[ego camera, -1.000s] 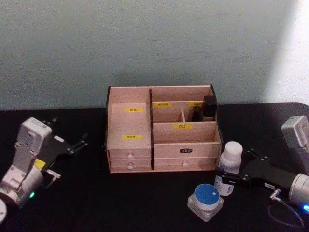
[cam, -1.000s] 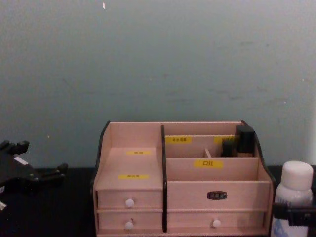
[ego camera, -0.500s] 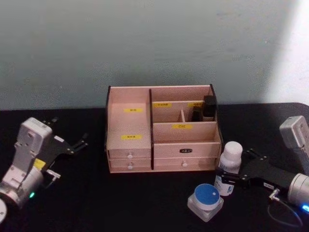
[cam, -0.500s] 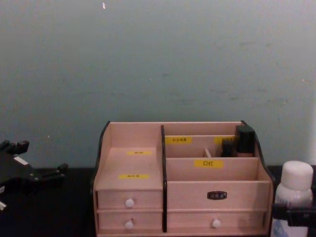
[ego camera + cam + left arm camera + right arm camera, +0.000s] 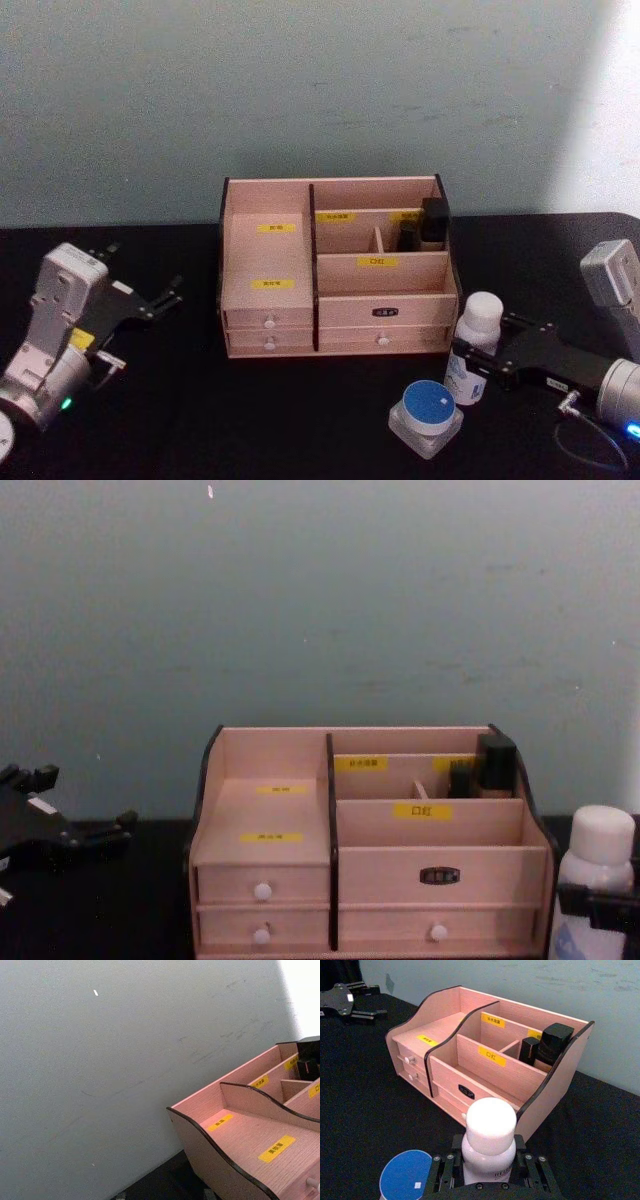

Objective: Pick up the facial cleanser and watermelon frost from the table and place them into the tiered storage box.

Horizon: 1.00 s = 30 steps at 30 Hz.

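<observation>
The tall white facial cleanser (image 5: 479, 335) stands on the black table just right of the tiered storage box (image 5: 335, 270). My right gripper (image 5: 478, 362) is shut on the bottle's body, one finger pressing each side, as the right wrist view shows with the facial cleanser (image 5: 489, 1147) between the pads. In the chest view the facial cleanser (image 5: 598, 865) rises at the right edge with the right gripper (image 5: 600, 905) across it. The watermelon frost (image 5: 425, 410), a squat blue-lidded jar, sits in front of the bottle. My left gripper (image 5: 145, 268) rests open far to the left.
Dark cosmetic items (image 5: 432, 224) fill the box's rear right compartment. Its wide left shelf (image 5: 265, 262) and front middle compartment (image 5: 380, 275) hold nothing. Two rows of white-knobbed drawers (image 5: 268, 322) face me. A pale wall stands behind the table.
The right gripper has closed around the facial cleanser, which stayed in place. The left arm, the jar and the box stayed still.
</observation>
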### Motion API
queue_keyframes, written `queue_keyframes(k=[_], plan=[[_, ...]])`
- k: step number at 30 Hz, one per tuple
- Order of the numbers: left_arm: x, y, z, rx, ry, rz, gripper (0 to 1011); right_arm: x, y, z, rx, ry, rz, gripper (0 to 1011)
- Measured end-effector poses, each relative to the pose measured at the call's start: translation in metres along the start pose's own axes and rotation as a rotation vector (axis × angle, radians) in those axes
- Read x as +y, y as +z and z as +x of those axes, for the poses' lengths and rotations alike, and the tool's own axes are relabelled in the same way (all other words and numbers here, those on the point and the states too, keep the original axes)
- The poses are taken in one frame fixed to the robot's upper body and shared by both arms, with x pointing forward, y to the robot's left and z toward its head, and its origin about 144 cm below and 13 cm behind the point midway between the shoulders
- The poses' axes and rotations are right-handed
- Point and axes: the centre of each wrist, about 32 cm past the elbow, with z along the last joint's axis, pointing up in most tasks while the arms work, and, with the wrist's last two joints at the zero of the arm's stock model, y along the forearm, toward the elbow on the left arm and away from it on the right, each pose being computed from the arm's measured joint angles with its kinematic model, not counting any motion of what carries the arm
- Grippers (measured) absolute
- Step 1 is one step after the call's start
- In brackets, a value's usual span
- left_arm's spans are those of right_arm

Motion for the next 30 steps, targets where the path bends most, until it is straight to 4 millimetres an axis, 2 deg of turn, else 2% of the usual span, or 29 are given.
queue_keyframes(k=[2, 10, 18, 24, 30], plan=[[0.0, 0.0, 0.0, 0.0, 0.0, 0.0, 1001, 0.0, 0.0, 0.0, 0.0, 0.0, 0.0, 601], [0.0, 0.0, 0.0, 0.0, 0.0, 0.0, 1001, 0.0, 0.0, 0.0, 0.001, 0.0, 0.0, 601], [0.0, 0.0, 0.0, 0.0, 0.0, 0.0, 1001, -0.011, 0.007, 0.0, 0.005, 0.008, 0.018, 601], [0.0, 0.0, 0.0, 0.0, 0.0, 0.0, 1001, -0.025, 0.024, 0.001, -0.012, 0.011, 0.057, 601], [0.0, 0.0, 0.0, 0.0, 0.0, 0.0, 1001, -0.03, 0.043, 0.003, -0.036, 0.013, 0.1, 601]])
